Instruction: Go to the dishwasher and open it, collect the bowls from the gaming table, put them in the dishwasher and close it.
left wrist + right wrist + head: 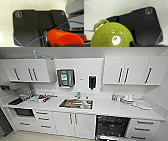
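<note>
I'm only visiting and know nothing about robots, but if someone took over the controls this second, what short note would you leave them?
Left gripper: an orange bowl sits right at it, seemingly carried; fingers not visible.
Right gripper: a green perforated bowl sits right at it, likewise.
The dishwasher is ahead, under the white counter right of the sink, door down, dark interior showing.
Done: dishwasher opened, two bowls apparently collected.
Left: load the bowls, close the door.

— Where's the open stainless-steel dishwasher [111, 127]?
— Under the white worktop [107, 108], toward its right end, right of the steel sink [76, 104], which is set mid-counter.
</note>
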{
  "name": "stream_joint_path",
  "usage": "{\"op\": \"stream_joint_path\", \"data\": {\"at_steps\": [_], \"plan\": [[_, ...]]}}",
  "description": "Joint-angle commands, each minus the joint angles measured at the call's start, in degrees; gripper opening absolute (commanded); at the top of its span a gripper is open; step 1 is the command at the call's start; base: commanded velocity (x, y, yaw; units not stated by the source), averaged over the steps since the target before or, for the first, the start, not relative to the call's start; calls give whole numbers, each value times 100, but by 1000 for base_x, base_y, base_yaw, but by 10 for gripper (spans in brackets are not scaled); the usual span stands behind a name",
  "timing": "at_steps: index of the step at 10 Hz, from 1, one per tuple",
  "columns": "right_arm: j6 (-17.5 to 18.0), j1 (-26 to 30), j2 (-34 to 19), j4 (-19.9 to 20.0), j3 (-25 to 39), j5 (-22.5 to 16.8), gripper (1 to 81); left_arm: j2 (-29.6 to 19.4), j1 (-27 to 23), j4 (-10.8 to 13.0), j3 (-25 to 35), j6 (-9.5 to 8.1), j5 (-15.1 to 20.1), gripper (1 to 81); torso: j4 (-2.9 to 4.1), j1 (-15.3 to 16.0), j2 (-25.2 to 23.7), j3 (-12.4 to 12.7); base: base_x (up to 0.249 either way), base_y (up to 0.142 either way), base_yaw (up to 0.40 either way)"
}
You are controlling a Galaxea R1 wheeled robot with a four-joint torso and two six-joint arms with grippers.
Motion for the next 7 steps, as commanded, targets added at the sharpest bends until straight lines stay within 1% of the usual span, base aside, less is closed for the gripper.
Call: {"op": "stream_joint_path", "data": {"at_steps": [1, 7], "plan": [[-14, 295, -34, -54, 14, -150, 10, -41, -268, -15, 36, 10, 214, 10, 0, -2, 0, 0, 134, -76, 0], [-14, 295, -34, -54, 14, -150, 10, -41, -276, -24, 36, 10, 214, 10, 0, -11, -4, 2, 135, -77, 0]]}}
